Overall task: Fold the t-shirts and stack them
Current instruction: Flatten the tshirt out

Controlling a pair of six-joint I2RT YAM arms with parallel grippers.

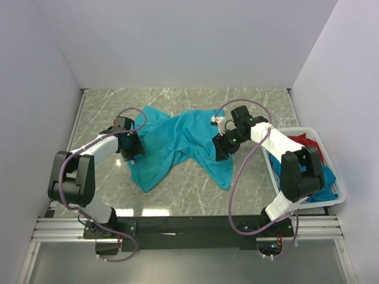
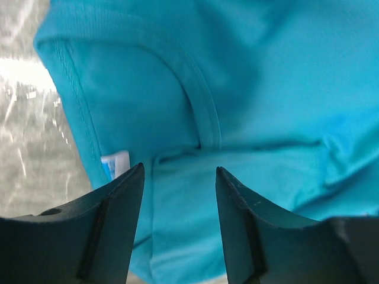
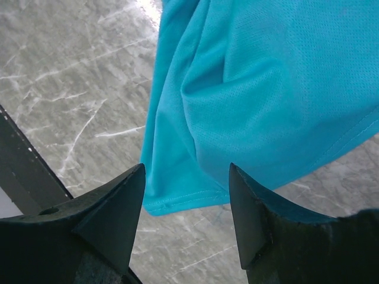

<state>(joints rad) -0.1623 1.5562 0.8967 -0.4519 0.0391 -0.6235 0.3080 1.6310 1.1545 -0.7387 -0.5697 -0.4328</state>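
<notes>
A teal t-shirt [image 1: 177,142] lies crumpled across the middle of the marble table. My left gripper [image 1: 134,149] is open over the shirt's left part; the left wrist view shows the collar [image 2: 201,100] and a white label [image 2: 115,163] just ahead of the gripper [image 2: 179,171]. My right gripper [image 1: 223,149] is open over the shirt's right side; the right wrist view shows a hemmed corner [image 3: 177,198] of the shirt between the open fingers [image 3: 186,171], above the table. Red [image 1: 302,141] and blue [image 1: 325,183] shirts lie in the basket.
A white slatted basket [image 1: 336,198] stands at the table's right edge beside the right arm. White walls close the back and both sides. A black rail [image 1: 189,225] runs along the near edge.
</notes>
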